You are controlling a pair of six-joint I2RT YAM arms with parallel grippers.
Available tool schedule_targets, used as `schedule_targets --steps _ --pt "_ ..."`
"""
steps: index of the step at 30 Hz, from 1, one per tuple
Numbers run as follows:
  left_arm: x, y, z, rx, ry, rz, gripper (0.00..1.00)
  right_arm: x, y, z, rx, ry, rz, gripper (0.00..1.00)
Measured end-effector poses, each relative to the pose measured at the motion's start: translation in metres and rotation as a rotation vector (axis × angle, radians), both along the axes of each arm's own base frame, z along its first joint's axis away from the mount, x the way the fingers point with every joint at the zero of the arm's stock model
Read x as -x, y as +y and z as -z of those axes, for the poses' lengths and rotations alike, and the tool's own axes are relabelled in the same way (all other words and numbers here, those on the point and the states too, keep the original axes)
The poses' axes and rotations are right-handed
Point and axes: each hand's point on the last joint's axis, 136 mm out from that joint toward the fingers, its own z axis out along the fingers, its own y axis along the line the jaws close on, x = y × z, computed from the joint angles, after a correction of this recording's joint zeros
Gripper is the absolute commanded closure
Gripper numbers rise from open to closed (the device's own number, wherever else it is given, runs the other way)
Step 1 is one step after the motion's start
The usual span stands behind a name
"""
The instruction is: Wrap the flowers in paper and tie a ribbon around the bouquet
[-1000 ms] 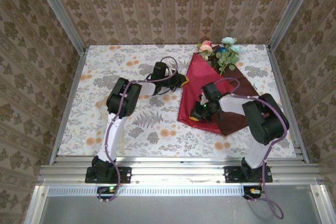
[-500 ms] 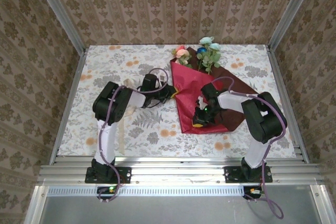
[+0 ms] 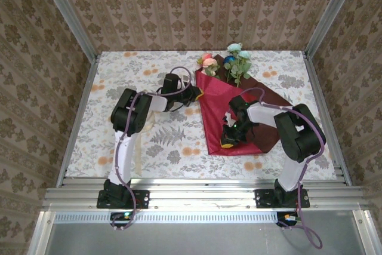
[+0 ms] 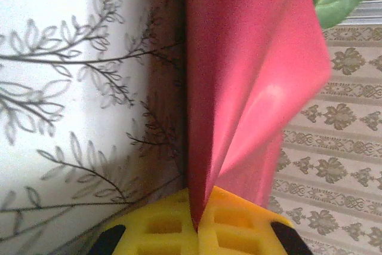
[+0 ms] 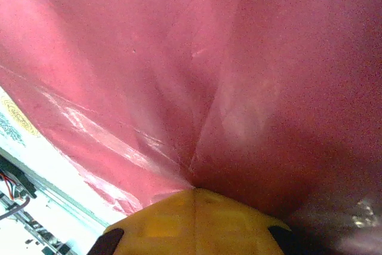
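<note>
Left tool (image 4: 196,210) clamped on paper (image 4: 236,76); right tool (image 5: 194,194) likewise.

paper (image 3: 215,107) bright red, maroon | flowers (image 3: 228,60) pink, pale blue | tablecloth (image 3: 156,143) floral white
</note>
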Motion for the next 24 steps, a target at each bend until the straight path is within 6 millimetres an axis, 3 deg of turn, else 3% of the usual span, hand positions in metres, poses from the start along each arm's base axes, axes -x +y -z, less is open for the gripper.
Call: schedule_targets --steps 1,3,6,9,12,18,21,24 --pt "0.0 0.001 0.001 -0.001 0.005 0.003 1.0 0.0 0.0 0.0 0.0 -0.001 -0.003 1.0" --pt "0.0 0.002 0.001 -0.001 0.015 0.008 0.86 0.0 0.0 0.0 -0.001 -0.004 -0.007 1.0" --pt "-0.006 0.003 -0.003 0.005 0.007 0.01 0.78 0.0 0.0 0.0 0.0 -0.003 -0.01 1.0" --pt "-0.029 0.009 -0.016 0.019 -0.037 -0.023 0.82 0.0 0.0 0.0 0.001 -0.001 -0.01 1.0" --pt "-0.047 0.015 -0.019 0.029 -0.062 -0.045 1.0 -0.001 0.0 0.0 0.001 0.001 -0.01 1.0" --pt "-0.056 0.015 -0.006 0.029 -0.035 -0.054 0.99 0.0 0.0 0.0 0.002 0.002 -0.013 1.0" --pt "-0.062 0.011 -0.01 0.035 -0.045 -0.049 0.82 0.0 0.0 0.0 0.002 0.002 -0.013 1.0" --pt "-0.071 0.009 -0.014 0.039 -0.061 -0.055 0.75 0.0 0.0 0.0 0.002 0.003 -0.013 1.0"
